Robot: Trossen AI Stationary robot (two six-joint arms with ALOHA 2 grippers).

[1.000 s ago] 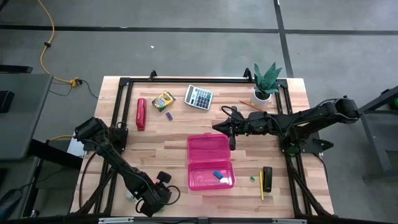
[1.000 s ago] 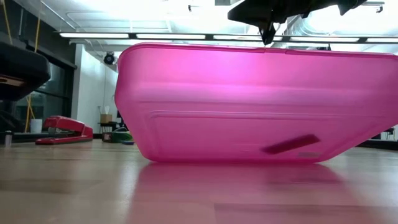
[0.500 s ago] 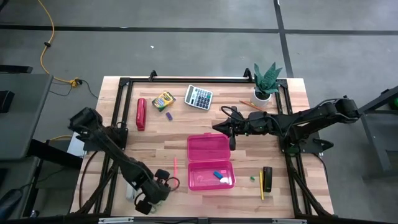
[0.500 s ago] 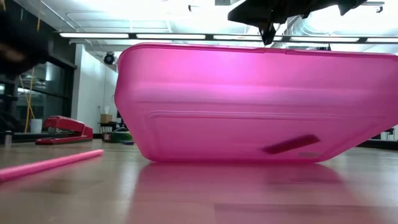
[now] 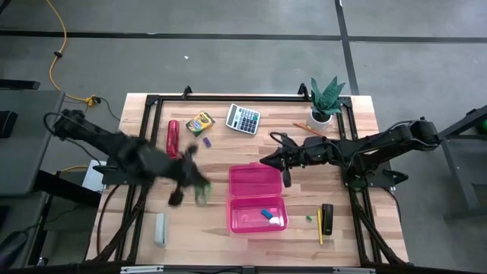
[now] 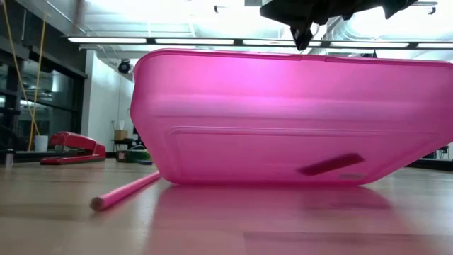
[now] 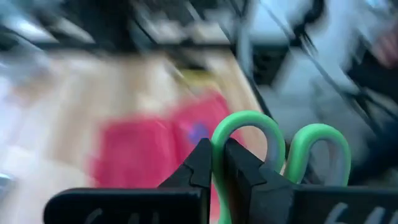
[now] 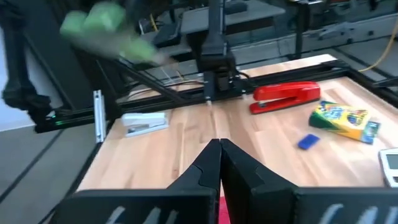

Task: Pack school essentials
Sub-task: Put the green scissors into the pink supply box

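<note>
My left gripper (image 5: 190, 185) (image 7: 218, 163), blurred in the high view, is above the table left of the pink case (image 5: 257, 198) and is shut on the green-handled scissors (image 7: 280, 146) (image 5: 202, 194). My right gripper (image 5: 285, 164) (image 8: 219, 155) is shut and hovers high above the case's far edge (image 6: 303, 54). A pink pencil (image 6: 127, 190) lies flat on the table beside the case. The crayon box (image 5: 201, 122) (image 8: 343, 119) and a small blue-purple eraser (image 5: 206, 141) (image 8: 308, 142) lie near the far left. A blue eraser (image 5: 265, 213) lies in the case. My left gripper pinches one green handle loop (image 7: 244, 120) of the scissors between its two fingers. The second loop (image 7: 320, 140) stands free beside it. The scissors are lifted clear of the table. Their blades are hidden behind the gripper.
A red stapler (image 5: 173, 139), a calculator (image 5: 243, 118) and a potted plant (image 5: 326, 99) stand along the far side. An orange pencil (image 5: 308, 129) lies near the plant. A yellow pencil (image 5: 319, 224), a black object (image 5: 327, 218) and a green eraser (image 5: 310, 218) lie right of the case. A grey stapler (image 5: 160, 228) lies near left.
My left arm has swung fast from the table's near edge up and toward the middle, and now sits left of the case. The pink pencil has come into view on the table, and its end has slid toward the case. The grey stapler at the near left is uncovered.
</note>
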